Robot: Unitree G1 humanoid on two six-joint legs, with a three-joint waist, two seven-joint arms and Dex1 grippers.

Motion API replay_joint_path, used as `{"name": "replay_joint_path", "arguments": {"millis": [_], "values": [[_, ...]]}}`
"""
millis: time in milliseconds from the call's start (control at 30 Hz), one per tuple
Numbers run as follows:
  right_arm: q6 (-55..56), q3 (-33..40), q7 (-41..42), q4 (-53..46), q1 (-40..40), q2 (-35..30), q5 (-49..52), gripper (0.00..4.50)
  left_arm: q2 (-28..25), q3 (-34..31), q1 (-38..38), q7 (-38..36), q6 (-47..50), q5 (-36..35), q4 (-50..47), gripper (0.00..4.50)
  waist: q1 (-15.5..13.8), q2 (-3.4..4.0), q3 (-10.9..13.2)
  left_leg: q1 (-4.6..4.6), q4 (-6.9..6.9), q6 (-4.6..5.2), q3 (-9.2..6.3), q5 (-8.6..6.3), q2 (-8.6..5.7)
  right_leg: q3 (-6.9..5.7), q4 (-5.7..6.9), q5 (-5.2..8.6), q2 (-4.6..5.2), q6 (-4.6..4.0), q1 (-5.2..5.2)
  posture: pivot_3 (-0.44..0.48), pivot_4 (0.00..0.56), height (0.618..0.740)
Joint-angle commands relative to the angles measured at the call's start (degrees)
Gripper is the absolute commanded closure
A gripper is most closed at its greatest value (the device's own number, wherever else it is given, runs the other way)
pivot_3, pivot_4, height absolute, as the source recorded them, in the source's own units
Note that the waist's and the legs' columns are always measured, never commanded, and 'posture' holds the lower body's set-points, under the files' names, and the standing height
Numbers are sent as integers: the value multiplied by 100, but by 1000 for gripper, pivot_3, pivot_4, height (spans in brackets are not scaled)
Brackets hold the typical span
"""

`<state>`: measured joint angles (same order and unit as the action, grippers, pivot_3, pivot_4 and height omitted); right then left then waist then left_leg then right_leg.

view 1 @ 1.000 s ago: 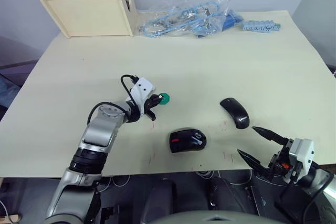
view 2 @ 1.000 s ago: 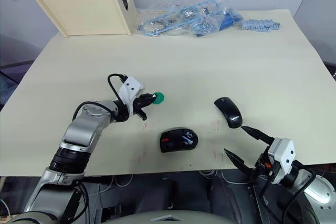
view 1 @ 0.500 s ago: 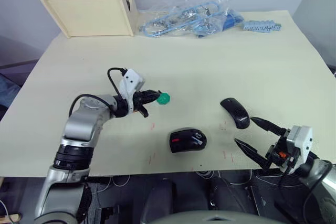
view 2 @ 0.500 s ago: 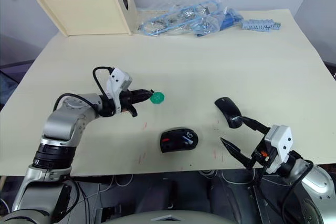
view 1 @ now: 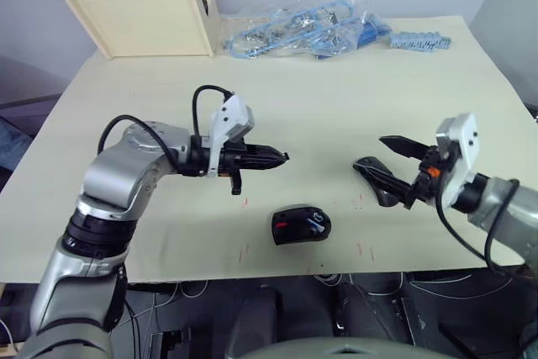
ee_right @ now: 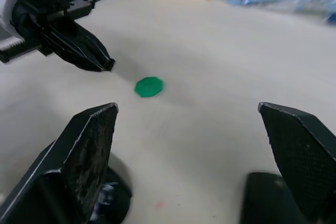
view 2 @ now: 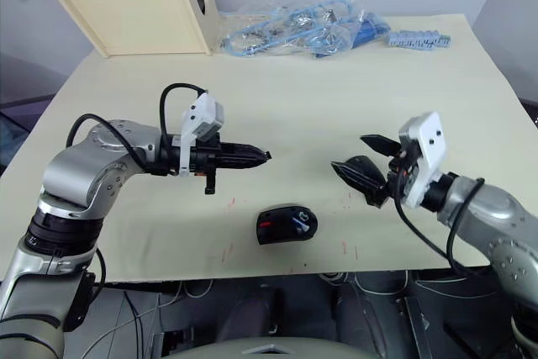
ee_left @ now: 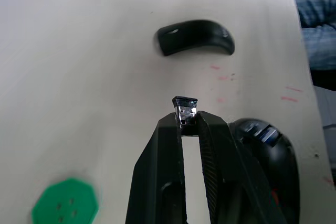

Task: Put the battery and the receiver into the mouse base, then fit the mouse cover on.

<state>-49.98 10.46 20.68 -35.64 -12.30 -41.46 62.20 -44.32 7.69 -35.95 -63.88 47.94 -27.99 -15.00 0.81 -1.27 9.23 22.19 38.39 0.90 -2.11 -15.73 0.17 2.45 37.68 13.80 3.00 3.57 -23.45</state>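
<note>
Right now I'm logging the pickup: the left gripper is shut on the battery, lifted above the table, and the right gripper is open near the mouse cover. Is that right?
Not quite. The left gripper is shut on the receiver, not the battery; the left wrist view shows the tiny dark dongle pinched at its fingertips. The rest holds: the right gripper is open near the mouse cover.

No legible text, label, brand or number is found. Pale markings on the mouse base (view 1: 300, 226) are noted but cannot be read.
</note>
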Motion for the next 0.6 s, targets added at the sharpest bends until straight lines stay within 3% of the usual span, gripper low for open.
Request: {"name": "replay_joint_path", "arguments": {"millis": [33, 167, 333, 533, 600], "values": [[-771, -93, -551, 486, -874, 5, 847, 0, 91, 147, -347, -136, -131, -50, -112, 4446, 16, 0, 2, 0, 0, 0, 1, 0, 1, 1, 1, 0, -1, 0, 0, 0, 150, 740], [-1551, -446, -935, 1337, -1962, 218, 1861, 0, 269, 403, -656, -295, -482, 90, 85, 4446, 27, 0, 5, 3, 1, 1, 5, 0, 1, 3, 4, 0, -3, -1, -6, 0, 150, 740], [-2038, -684, -1038, 1849, -2468, 278, 2409, 0, 319, 527, -751, -426, -745, 200, 164, 4446, 16, 0, 5, 42, 5, 1, -4, 0, 1, -7, -2, -1, 0, -1, -34, 0, 150, 740], [-2373, -828, -1147, 2290, -2788, 202, 3178, 2674, 284, 568, -737, -507, -998, 331, 149, 4500, 15, 1, 6, 55, 18, 1, -7, 1, -1, -10, 4, -3, 2, 3, -42, 0, 150, 740], [-2416, -897, -1355, 2574, -2961, 219, 3503, 2674, 253, 563, -698, -527, -1133, 412, 116, 4500, 29, 1, 6, 54, 19, 1, -6, 1, 0, -9, 7, -3, 1, 2, -42, 0, 150, 740]]}}
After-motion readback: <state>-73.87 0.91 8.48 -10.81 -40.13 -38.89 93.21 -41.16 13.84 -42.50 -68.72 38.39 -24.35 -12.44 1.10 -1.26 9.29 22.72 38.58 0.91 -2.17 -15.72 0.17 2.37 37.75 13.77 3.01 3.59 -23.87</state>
